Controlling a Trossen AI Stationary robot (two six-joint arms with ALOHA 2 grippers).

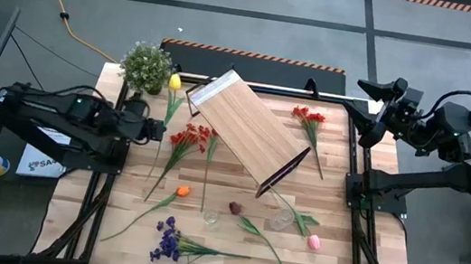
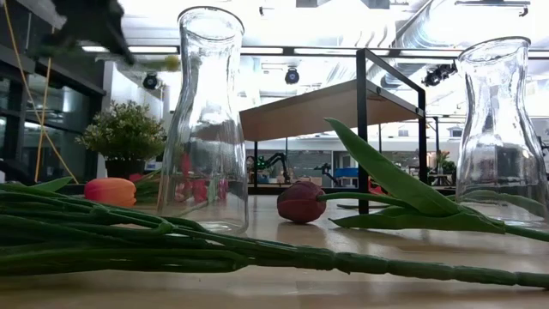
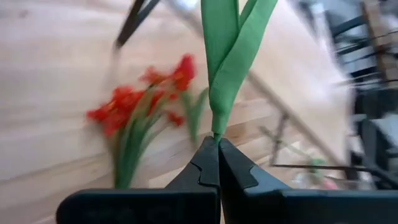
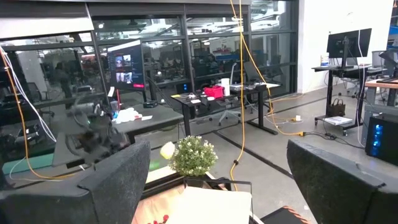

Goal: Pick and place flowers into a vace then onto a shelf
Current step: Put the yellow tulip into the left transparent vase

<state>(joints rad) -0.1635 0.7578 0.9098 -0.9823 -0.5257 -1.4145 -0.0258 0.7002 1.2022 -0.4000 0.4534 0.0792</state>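
Robotics lab/office: desks w/ monitors, glass walls.

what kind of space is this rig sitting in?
Probably an open-plan robotics lab or office. Beyond the butcher-block wooden table, the right wrist view shows glass partition walls, black desks with computer monitors, and a yellow cable hanging from the ceiling. The floor is bare grey concrete.

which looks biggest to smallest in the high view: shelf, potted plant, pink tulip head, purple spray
1. shelf, by far the largest
2. potted plant
3. purple spray, counting its blossoms only; slightly smaller than the plant
4. pink tulip head, the smallest
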